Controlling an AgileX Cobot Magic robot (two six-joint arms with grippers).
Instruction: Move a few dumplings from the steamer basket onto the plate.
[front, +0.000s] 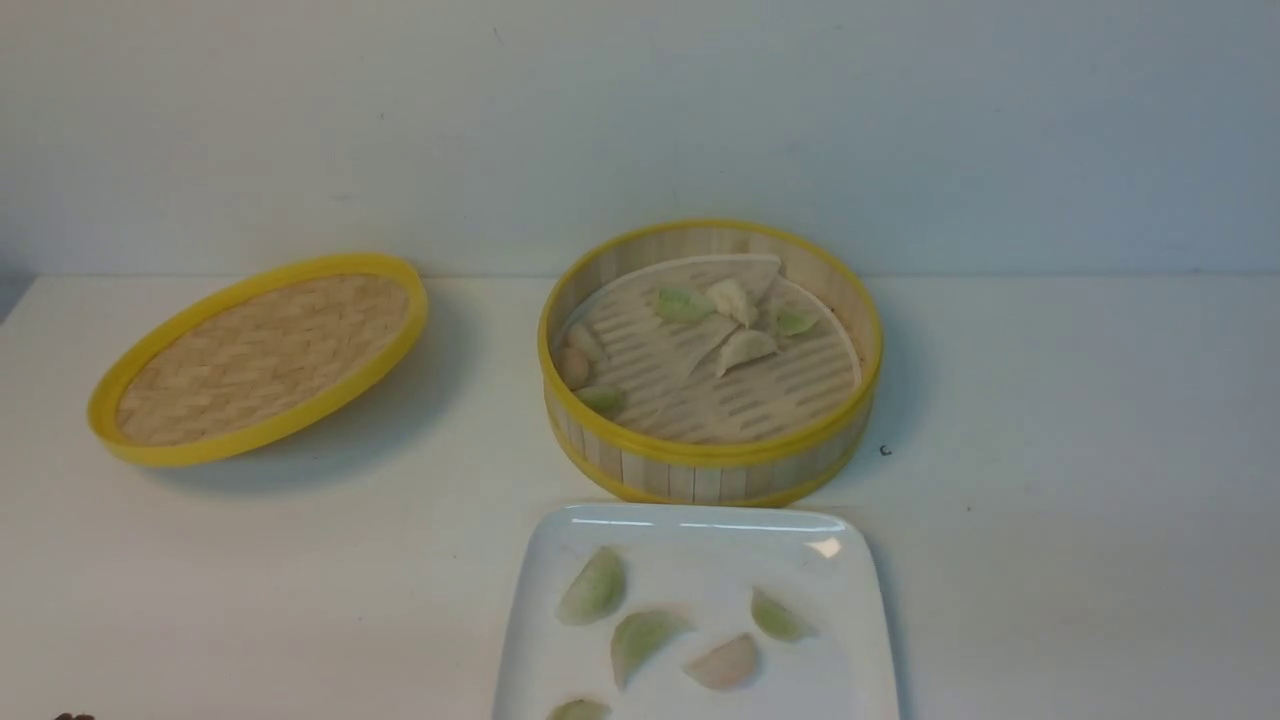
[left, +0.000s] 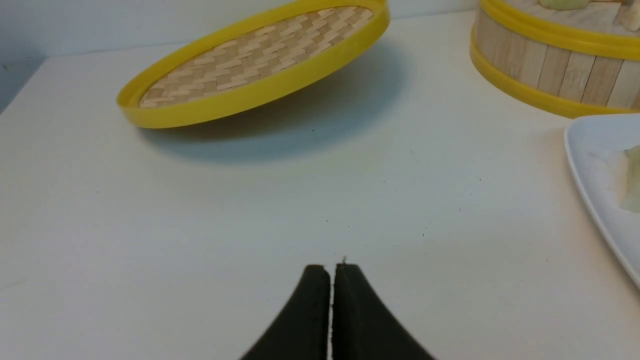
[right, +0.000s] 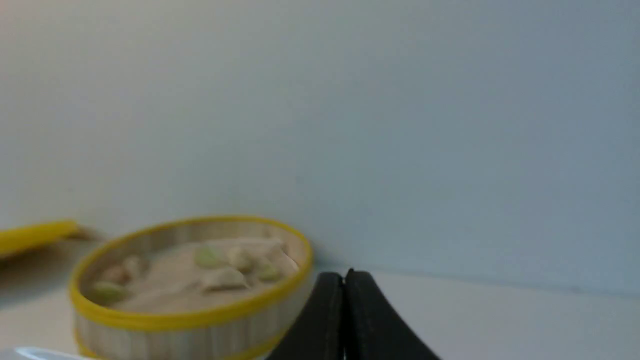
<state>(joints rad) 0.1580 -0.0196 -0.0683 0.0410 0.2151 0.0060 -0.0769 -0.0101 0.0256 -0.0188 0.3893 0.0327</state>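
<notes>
Both your left tool (left: 330, 270) and right tool (right: 344, 277) are pinched closed and empty, apart from the basket (front: 700, 470), since five dumplings (front: 640, 635) already lie on the plate (front: 850, 640).

The left gripper (left: 330, 267) showed two matte black fingers (left: 307, 320), broad at the base and curving to narrow, blunt tips. The right gripper (right: 344, 274) had the same black, flaring fingers (right: 372, 325), plain and unmarked.
</notes>
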